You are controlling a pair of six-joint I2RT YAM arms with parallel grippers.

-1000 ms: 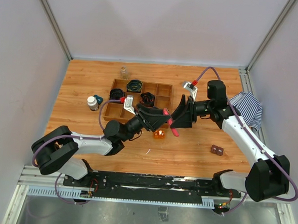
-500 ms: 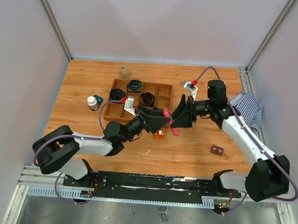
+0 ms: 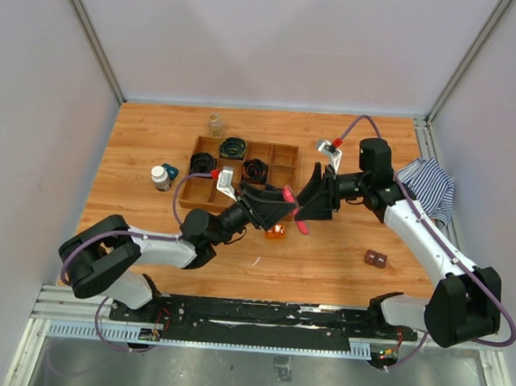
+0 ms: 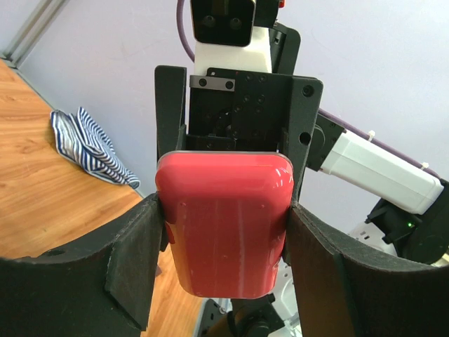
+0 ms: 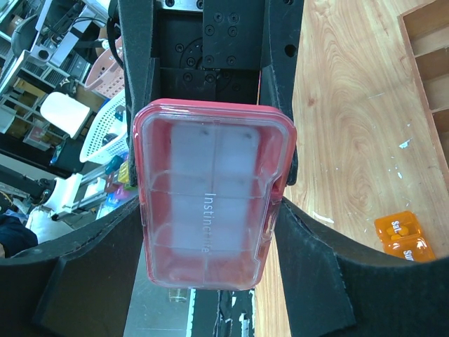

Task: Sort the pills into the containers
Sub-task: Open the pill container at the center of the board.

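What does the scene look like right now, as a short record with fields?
pink box: held off the table between both arms
left gripper: fingers on the box's two sides
right gripper: fingers on its sides from the opposite end
white-capped bottle: upright, left of the wooden tray
clear vial: behind the tray
orange block: on the table under the box

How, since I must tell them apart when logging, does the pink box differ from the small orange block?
The pink box is held off the table between the fingers of the left gripper and right gripper; the orange block lies on the table. The pink box is pink-red with a clear face; the orange block is orange throughout. Both are translucent, round-cornered, with white print.
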